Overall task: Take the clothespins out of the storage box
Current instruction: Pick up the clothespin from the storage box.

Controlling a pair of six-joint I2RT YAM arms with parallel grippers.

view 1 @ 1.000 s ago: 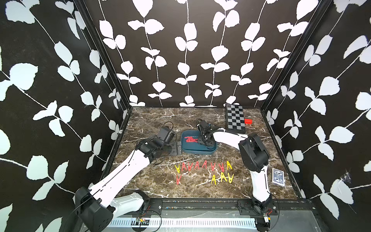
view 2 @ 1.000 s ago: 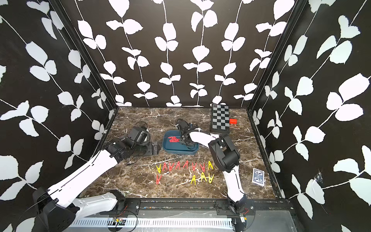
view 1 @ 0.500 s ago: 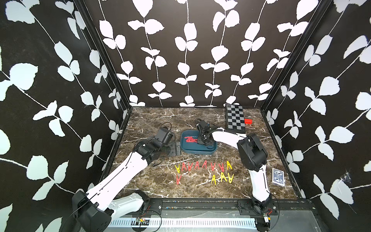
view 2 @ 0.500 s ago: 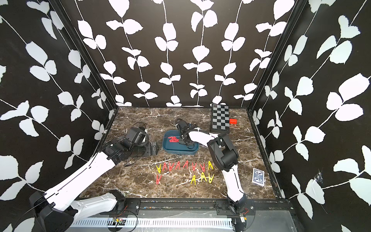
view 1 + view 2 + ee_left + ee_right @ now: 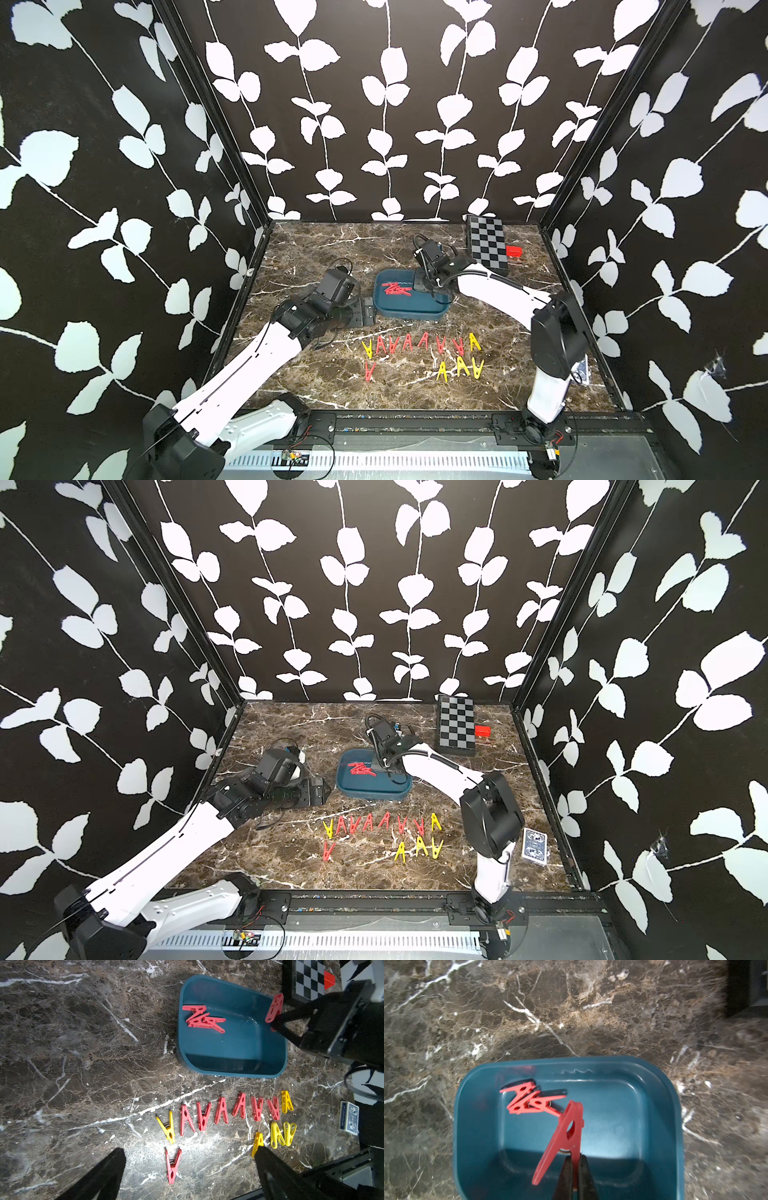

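The teal storage box [image 5: 407, 308] [image 5: 365, 788] sits mid-table. A small pile of red clothespins [image 5: 397, 288] [image 5: 361, 768] [image 5: 527, 1099] [image 5: 202, 1019] lies in its far left corner. My right gripper [image 5: 575, 1159] [image 5: 428, 286] is over the box's right side, shut on one leg of a red clothespin [image 5: 566, 1132] [image 5: 275, 1007] that stands clear of the box floor. My left gripper [image 5: 189, 1150] [image 5: 365, 311] hovers open and empty just left of the box. Several red and yellow clothespins [image 5: 419, 343] [image 5: 382, 823] [image 5: 224, 1111] lie in two rows in front of the box.
A black-and-grey checkerboard box [image 5: 486, 245] lies at the back right with a small red block [image 5: 514, 251] beside it. A blue card deck [image 5: 534, 845] lies near the right arm's base. Patterned walls enclose the marble table on three sides.
My right gripper's jaws have closed on a red clothespin inside the box. The left arm has barely moved.
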